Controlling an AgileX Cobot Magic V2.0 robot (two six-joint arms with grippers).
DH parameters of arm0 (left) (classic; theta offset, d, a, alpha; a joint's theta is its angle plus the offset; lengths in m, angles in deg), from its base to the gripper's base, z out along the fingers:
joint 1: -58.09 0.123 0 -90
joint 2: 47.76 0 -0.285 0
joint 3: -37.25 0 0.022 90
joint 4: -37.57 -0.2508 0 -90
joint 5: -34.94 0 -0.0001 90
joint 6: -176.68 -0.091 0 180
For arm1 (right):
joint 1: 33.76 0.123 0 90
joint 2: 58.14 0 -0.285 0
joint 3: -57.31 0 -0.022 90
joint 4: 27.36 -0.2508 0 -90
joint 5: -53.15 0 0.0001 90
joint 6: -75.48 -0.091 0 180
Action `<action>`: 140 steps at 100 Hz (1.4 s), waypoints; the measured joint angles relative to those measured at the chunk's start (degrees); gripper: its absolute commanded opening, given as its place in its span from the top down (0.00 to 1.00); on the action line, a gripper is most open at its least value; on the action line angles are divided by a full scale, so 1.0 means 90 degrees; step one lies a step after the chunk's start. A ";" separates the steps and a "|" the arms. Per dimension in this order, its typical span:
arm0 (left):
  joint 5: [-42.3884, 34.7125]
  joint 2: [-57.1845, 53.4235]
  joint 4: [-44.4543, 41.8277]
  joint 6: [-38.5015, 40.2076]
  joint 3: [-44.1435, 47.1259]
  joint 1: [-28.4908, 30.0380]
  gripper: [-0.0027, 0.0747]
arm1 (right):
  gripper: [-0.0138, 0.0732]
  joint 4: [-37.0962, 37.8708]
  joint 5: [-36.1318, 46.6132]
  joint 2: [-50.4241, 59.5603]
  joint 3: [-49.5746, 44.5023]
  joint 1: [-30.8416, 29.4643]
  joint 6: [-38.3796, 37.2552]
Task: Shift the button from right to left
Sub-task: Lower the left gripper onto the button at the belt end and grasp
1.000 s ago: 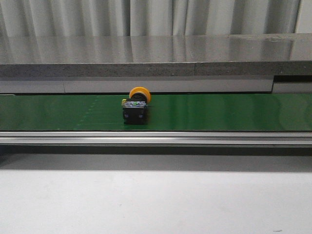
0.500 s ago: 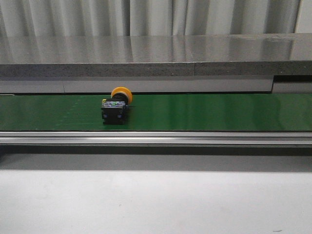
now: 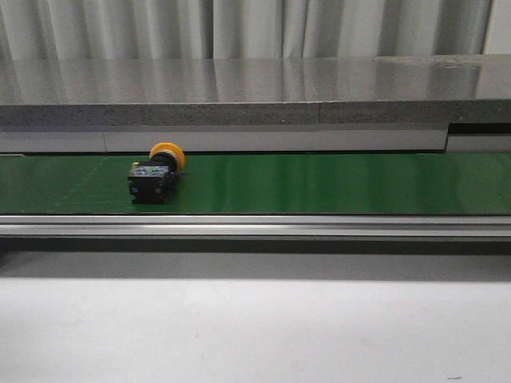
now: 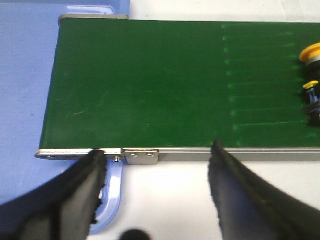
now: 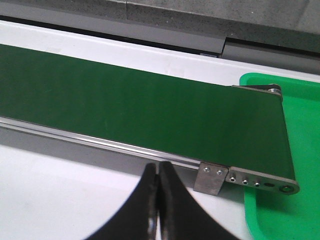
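One button lies left of centre on your green belt, grey surface in front, pale curtains behind. Left gripper fingers spread, empty; right gripper fingers pressed together, empty.

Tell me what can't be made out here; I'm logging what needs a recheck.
- Button: left wrist view, cut off by the picture edge; only cap and part of the body show.
- Green details under the cap: front view, too small to identify.
- Blue tray and green tray: contents unseen, belt ends and picture edges hide them.
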State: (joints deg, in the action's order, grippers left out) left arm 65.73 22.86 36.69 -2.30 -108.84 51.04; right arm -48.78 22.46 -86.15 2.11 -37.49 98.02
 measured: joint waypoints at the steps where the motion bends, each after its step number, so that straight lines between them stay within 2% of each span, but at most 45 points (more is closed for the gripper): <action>1: 0.0000 0.0000 0.0013 0.0000 0.0000 0.0000 0.23 | 0.92 0.0000 0.0000 0.0000 0.0000 0.0000 0.0000; 32: 0.0107 0.0000 0.0304 -0.0012 -0.0184 -0.0019 0.24 | 0.92 0.0000 0.0000 0.0000 0.0000 0.0000 0.0000; 50: 0.0124 0.0096 0.0327 -0.0023 -0.0641 -0.0464 0.24 | 0.92 0.0000 0.0000 0.0000 0.0000 0.0000 0.0000; 82: 0.0149 0.1374 0.0341 -0.0023 -0.1473 -0.1106 0.24 | 0.92 0.0000 0.0000 0.0000 0.0000 0.0000 0.0000; 110: 0.0149 0.2446 0.0341 -0.0023 -0.1943 -0.1312 0.24 | 0.92 0.0000 0.0000 0.0000 0.0000 0.0000 0.0000; 140: 0.0111 0.2897 0.0098 -0.0023 -0.1986 -0.1297 0.24 | 0.92 0.0000 0.0000 0.0000 0.0000 0.0000 0.0000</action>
State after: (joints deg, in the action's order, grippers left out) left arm 66.73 48.93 37.57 -2.50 -126.71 39.37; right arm -48.78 22.46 -86.15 2.11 -37.49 98.02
